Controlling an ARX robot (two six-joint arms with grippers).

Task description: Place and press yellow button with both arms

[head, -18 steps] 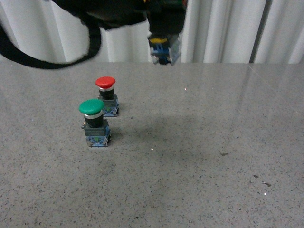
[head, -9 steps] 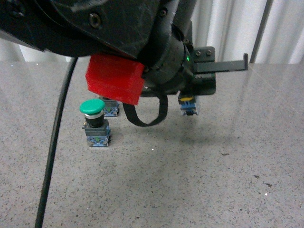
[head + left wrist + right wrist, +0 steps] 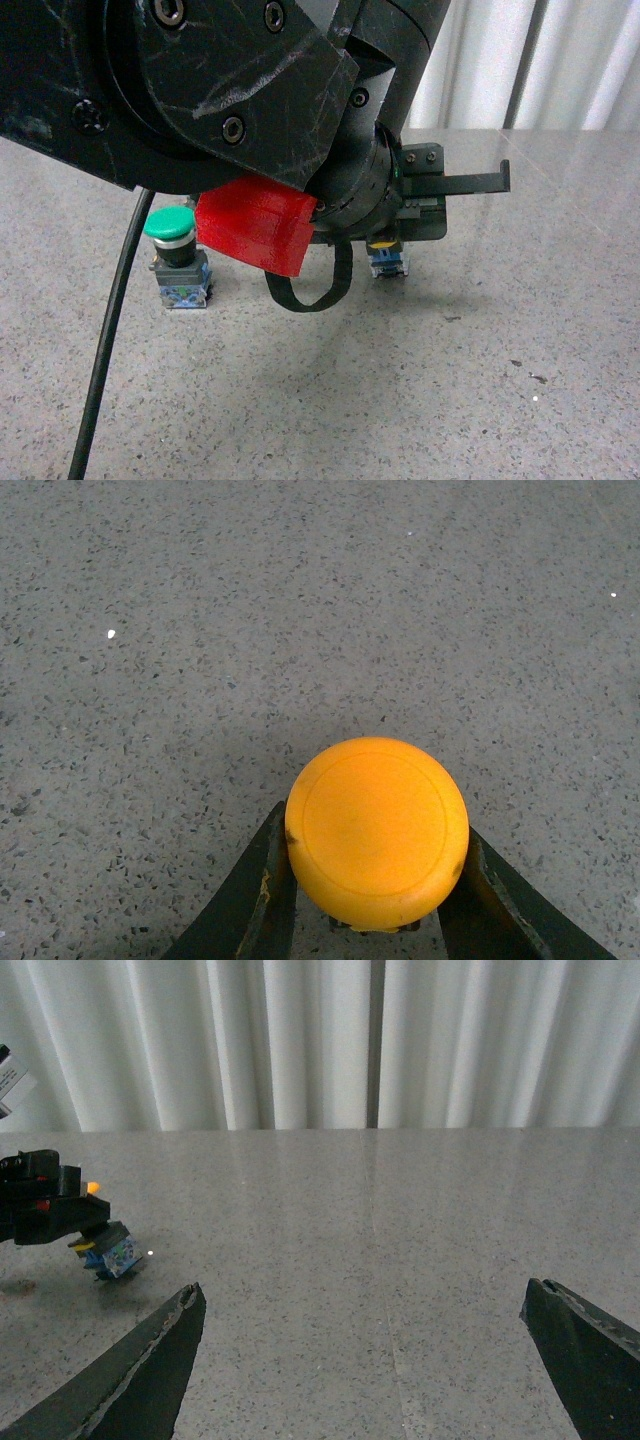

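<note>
Gripping the yellow button point(image 3: 388, 262) by its body, the left gripper point(image 3: 375, 826) had its two dark fingers closed against either side, just under the round yellow cap. The left wrist view looked straight down onto that cap, so the button's long axis ran from the wrist down toward the speckled grey table point(image 3: 480, 400), cap uppermost and blue-grey base lowest. From the right wrist view the button appeared somewhat tilted rather than fully upright, with its base very close to the table; whether the base touched the surface could not be told. The right gripper point(image 3: 362, 1288) stood wide apart and empty, well away from the button, which lay ahead of it and off to the left arm's side, with white curtains point(image 3: 300, 1040) beyond. In the front view the bulky left arm with its red block point(image 3: 255, 228) filled much of the picture, and the green button point(image 3: 167, 224) stood on the table to the far side of that arm from the yellow one. The left arm was plainly the nearer. Setting the base flat looked like the step in hand, and pressing would likely need the right gripper to travel across and come down along the cap's axis.
</note>
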